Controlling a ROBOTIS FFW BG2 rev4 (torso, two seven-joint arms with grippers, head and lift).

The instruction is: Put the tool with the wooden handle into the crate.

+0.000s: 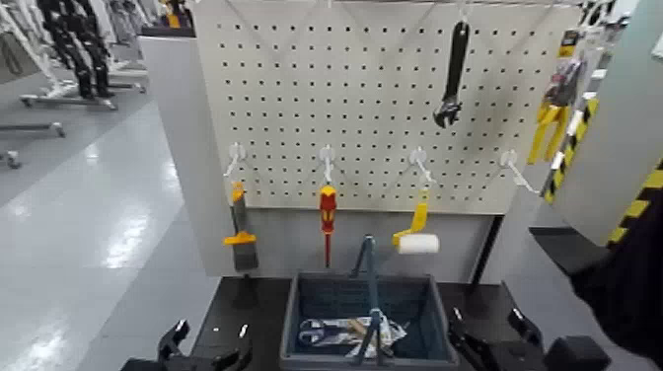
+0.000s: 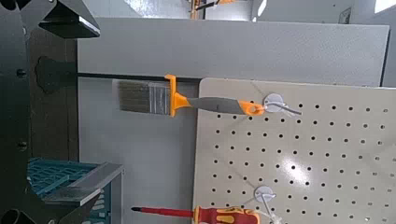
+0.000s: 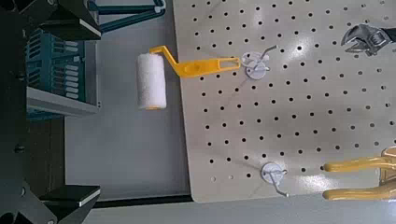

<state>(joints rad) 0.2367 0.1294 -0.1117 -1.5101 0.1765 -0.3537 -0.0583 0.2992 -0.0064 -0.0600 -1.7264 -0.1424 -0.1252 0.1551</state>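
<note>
Seemingly, placing is done: left end effector and right end effector gape wide, empty, the crate between them; next, stay clear.

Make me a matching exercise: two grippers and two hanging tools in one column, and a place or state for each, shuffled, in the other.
Things:
1. Left gripper
2. Right gripper
3. Screwdriver
4. Adjustable wrench

Places and states:
A. Hangs high on the pegboard, black handle up
B. Open, on the robot's right of the crate
C. Hangs between the brush and the paint roller
D. Open, on the robot's left of the crate

Pairs: 1-D, 2-B, 3-C, 4-A
</note>
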